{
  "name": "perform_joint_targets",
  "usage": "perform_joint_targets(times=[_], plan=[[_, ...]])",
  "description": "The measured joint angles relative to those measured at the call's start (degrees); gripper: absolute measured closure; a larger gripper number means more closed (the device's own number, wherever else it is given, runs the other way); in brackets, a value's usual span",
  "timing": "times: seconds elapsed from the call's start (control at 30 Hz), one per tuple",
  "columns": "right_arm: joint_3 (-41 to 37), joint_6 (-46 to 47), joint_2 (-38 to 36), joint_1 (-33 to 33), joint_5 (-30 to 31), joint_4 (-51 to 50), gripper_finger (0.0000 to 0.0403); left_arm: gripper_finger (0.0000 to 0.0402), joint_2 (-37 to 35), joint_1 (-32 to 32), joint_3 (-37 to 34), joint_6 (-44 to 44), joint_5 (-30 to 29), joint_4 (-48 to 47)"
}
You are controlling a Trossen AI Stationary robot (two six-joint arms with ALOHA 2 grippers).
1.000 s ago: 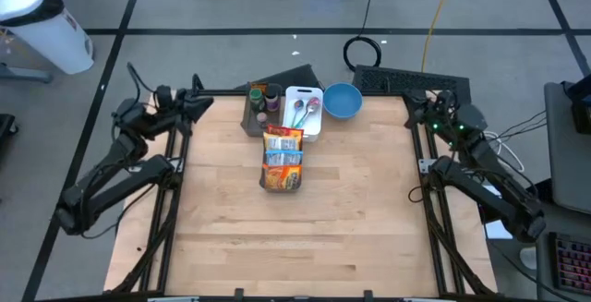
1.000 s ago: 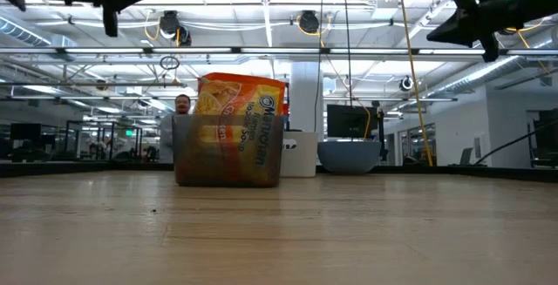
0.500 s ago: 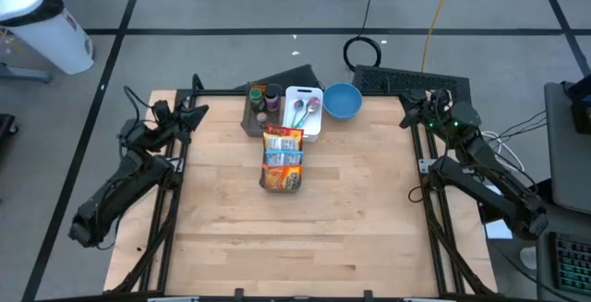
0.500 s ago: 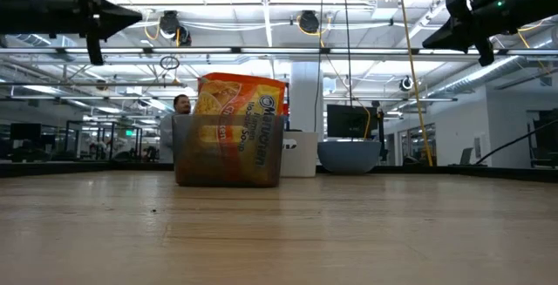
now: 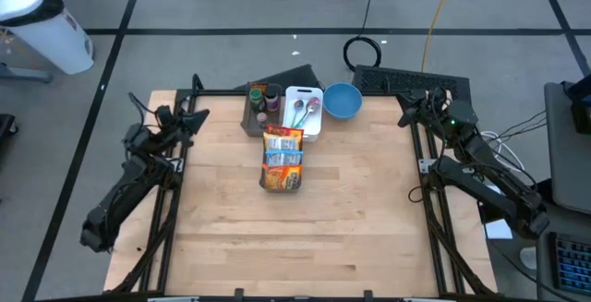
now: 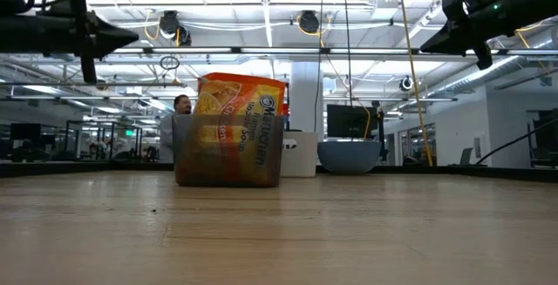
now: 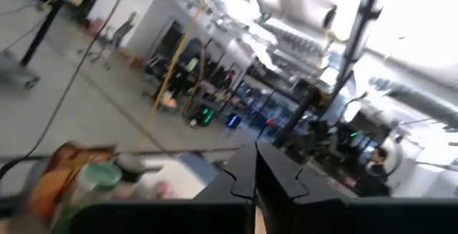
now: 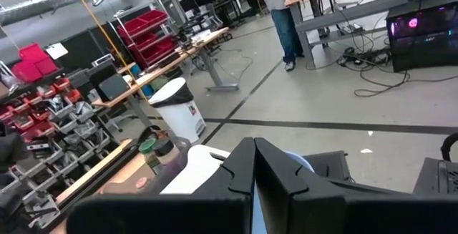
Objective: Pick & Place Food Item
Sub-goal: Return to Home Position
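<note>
From above, the orange noodle pack (image 5: 282, 159) is seen lodged in the lower black bin (image 5: 264, 175), just toward 12 o'clock of the middle of the counter (image 5: 295, 237), with its long axis laid from 12 to 6 o'clock. Two black bins are counted. The upper black bin (image 5: 249, 117), holding spice bottles (image 5: 262, 99), stands at 11 o'clock of the first. One white bin (image 5: 305, 91) with two spoons (image 5: 299, 110) and one blue bowl (image 5: 342, 101) are set beside it toward 3 o'clock. The left pincer (image 5: 199, 115) is held at the 10 o'clock edge and the right pincer (image 5: 404, 115) at the 2 o'clock edge, both well apart from everything. Against the picture a second ago, the left arm is found shifted slightly toward 6 o'clock; the bins are unmoved. At counter level the pack is shown upright, its printed face turned to the camera, with both pincers high above. In the left wrist view the fingers (image 7: 240, 180) are pressed together with nothing between them, and the same is seen of the fingers (image 8: 240, 166) in the right wrist view.
</note>
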Motion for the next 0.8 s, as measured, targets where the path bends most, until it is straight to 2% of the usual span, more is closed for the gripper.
perform_joint_targets(times=[0.2,0.4,0.57,0.7,0.8], plan=[[0.00,1.54,0.03,0.00,-0.16,0.01,0.0403,0.0386,0.03,1.42,-0.38,2.03,-2.21,-5.29],[-0.02,1.77,0.03,0.00,-0.20,-0.52,0.0403,0.0397,0.03,1.76,0.03,7.55,-10.75,-10.54],[0.00,1.99,0.21,-0.01,-0.08,-1.29,0.0403,0.0384,0.03,1.76,2.09,14.39,-18.64,-19.82],[-0.01,2.82,1.06,-0.02,-0.07,-2.37,0.0403,0.0388,0.06,1.76,4.46,20.89,-22.08,-26.95],[0.00,2.82,2.13,-0.02,-0.20,-3.01,0.0403,0.0397,0.03,1.76,5.13,23.49,-22.62,-27.89]])
